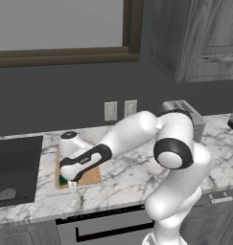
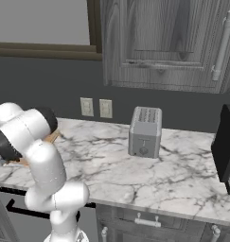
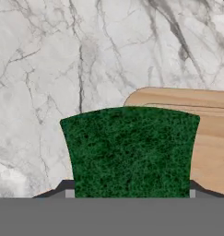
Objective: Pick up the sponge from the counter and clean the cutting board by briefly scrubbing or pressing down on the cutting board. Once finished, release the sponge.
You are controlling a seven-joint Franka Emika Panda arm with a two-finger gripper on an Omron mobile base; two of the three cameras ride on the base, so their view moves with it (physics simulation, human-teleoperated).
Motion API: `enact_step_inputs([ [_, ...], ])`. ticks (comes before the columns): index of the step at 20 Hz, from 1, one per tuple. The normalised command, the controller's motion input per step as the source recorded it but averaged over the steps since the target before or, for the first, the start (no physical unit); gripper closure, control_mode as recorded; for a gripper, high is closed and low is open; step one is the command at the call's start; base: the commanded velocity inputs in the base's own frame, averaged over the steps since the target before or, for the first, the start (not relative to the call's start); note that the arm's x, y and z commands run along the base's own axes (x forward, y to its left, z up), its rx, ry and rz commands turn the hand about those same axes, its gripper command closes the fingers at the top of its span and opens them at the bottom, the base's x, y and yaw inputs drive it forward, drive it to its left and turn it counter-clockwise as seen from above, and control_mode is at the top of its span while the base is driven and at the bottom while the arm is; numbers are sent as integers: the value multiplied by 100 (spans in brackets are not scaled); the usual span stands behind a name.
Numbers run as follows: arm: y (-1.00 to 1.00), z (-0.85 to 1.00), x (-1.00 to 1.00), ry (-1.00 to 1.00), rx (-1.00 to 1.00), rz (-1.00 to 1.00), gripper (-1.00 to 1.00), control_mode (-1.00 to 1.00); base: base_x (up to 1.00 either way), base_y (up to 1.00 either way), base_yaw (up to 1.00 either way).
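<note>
Hand view: sponge (image 3: 130, 154) sits between the fingers (image 3: 61, 188), green face toward the camera and wide enough to cover most of both tips. Only dark slivers show at its two lower corners, pressed against its sides, so I judge the fingers closed on it. Yellow underside not visible.

Beyond the sponge and off to one side lies a rounded corner of the cutting board (image 3: 196, 138). The rest past the fingers is marble table (image 3: 62, 60). Sponge therefore seems held over the board's edge, half over the table, likely positioned for pressing down or just starting a scrub. Cannot tell whether it touches the wood.

Left base view: arm reaches down to the board (image 1: 91, 177) beside the sink (image 1: 15, 167). A bit of green (image 1: 64, 181) shows under the hand, and the wrist covers most of the board. The toaster (image 1: 197, 119) stands well away from the fingers, partly behind the elbow.
</note>
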Motion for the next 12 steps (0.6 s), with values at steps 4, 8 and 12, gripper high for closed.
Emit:
enact_step_inputs([
  [4,-75,83,-3,9,0,-18,100,-100,0,0,0],
  [8,-71,82,0,9,-1,-18,100,-100,0,0,0],
  [12,-81,30,-3,2,-1,-21,100,-100,0,0,0],
])
